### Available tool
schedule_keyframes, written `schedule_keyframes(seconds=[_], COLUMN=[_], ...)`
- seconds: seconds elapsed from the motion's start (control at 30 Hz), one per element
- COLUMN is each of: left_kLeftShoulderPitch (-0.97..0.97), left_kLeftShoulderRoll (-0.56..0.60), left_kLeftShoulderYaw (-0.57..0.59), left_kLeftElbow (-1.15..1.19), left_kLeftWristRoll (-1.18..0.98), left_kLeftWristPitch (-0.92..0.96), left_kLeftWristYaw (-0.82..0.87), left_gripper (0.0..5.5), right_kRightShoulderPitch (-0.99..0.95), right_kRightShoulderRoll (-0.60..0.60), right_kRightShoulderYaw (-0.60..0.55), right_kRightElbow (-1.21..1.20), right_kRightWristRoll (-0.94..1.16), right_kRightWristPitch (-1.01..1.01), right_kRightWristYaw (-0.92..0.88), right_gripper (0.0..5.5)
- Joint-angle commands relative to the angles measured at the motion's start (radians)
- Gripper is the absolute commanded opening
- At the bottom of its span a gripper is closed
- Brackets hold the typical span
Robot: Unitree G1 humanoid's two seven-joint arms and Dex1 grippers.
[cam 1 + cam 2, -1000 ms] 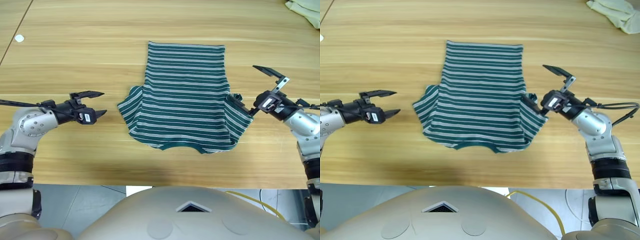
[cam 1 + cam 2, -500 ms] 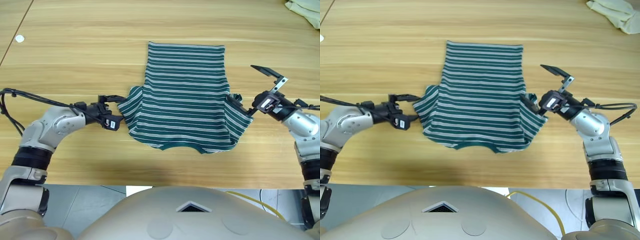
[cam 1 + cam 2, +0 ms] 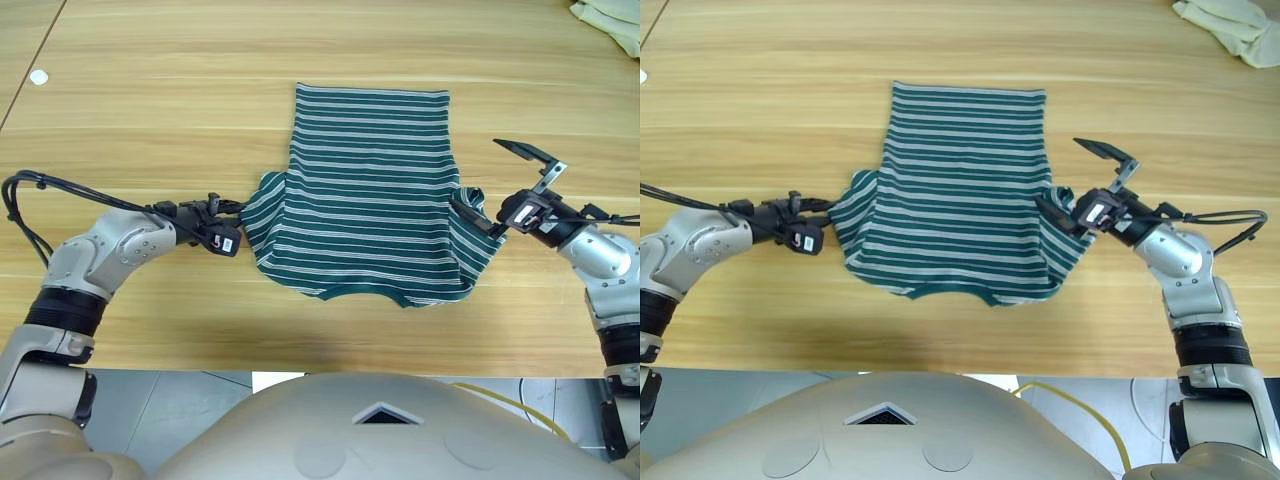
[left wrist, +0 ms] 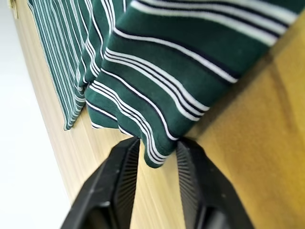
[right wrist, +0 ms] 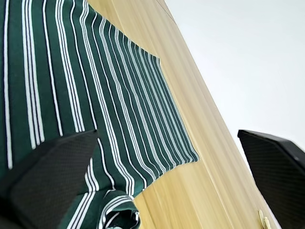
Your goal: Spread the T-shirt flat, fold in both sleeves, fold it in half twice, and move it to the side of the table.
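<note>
The green T-shirt (image 3: 372, 190) with white stripes lies in the middle of the wooden table (image 3: 150, 90), hem at the far side, both sleeves bunched at its sides. My left gripper (image 3: 234, 212) is low on the table at the shirt's left sleeve (image 4: 157, 119), and its two fingers (image 4: 116, 183) are closing on the sleeve's edge. My right gripper (image 3: 497, 183) stands open at the right sleeve (image 3: 476, 228). Its lower finger rests by the sleeve fabric and its upper finger is raised above the table. The striped cloth (image 5: 71, 95) lies below the right gripper's spread fingers.
A pale crumpled cloth (image 3: 610, 22) lies at the table's far right corner. A small white dot (image 3: 38, 76) sits at the far left. The table's front edge (image 3: 150, 368) runs just below both arms.
My left arm moved right to the left sleeve and its fingers are closing on the sleeve's edge. My right gripper shifted slightly left toward the right sleeve and stayed open.
</note>
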Motion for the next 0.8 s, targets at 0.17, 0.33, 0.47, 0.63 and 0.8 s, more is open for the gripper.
schedule_keyframes(seconds=[0.17,0.33,0.47,0.63,0.8], left_kLeftShoulderPitch=[-0.025,-0.041,-0.070,-0.078,-0.079], left_kLeftShoulderRoll=[0.004,0.000,-0.008,-0.014,-0.017], left_kLeftShoulderYaw=[-0.040,-0.061,-0.075,-0.078,-0.068], left_kLeftElbow=[0.036,0.096,0.173,0.215,0.224], left_kLeftWristRoll=[0.030,0.052,0.078,0.042,0.034], left_kLeftWristPitch=[-0.001,-0.022,-0.041,-0.113,-0.152], left_kLeftWristYaw=[0.025,0.074,0.156,0.224,0.267], left_gripper=[0.03,0.03,0.03,0.03,0.03], right_kRightShoulderPitch=[0.006,0.005,0.003,0.003,0.017], right_kRightShoulderRoll=[0.010,0.012,0.016,0.025,0.025], right_kRightShoulderYaw=[-0.007,-0.007,-0.008,-0.011,-0.016], right_kRightElbow=[-0.003,0.001,0.005,-0.001,-0.006], right_kRightWristRoll=[-0.021,-0.023,-0.026,-0.033,-0.034], right_kRightWristPitch=[0.002,-0.001,-0.001,-0.003,-0.007], right_kRightWristYaw=[0.001,0.000,-0.003,-0.003,-0.003], right_gripper=[5.40,5.40,5.40,5.40,5.40])
